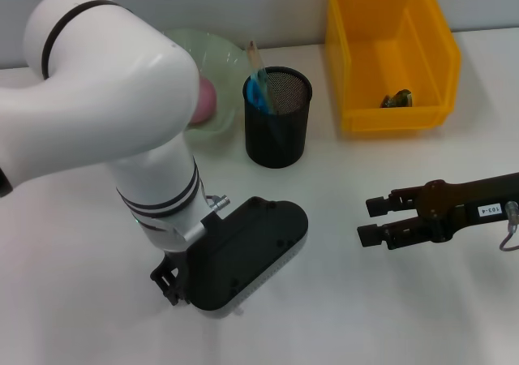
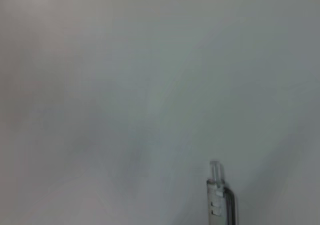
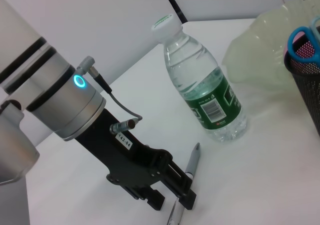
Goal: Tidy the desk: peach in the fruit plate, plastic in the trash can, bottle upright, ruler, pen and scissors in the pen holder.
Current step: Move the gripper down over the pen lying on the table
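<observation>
down on the white surface (image 1: 389, 316), the left gripper (image 3: 167, 192) straddles a slim silver pen (image 3: 189, 171) beside the upright clear water bottle (image 3: 202, 82), jaws released; the right gripper (image 1: 373, 221) hovers apart, jaws released.

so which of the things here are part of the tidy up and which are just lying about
Part of the job:
- pen on the desk under the left gripper
- bottle, upright
- peach in the fruit plate
- scissors in the pen holder
- yellow trash bin

Just there:
- right gripper, idle over bare desk
</observation>
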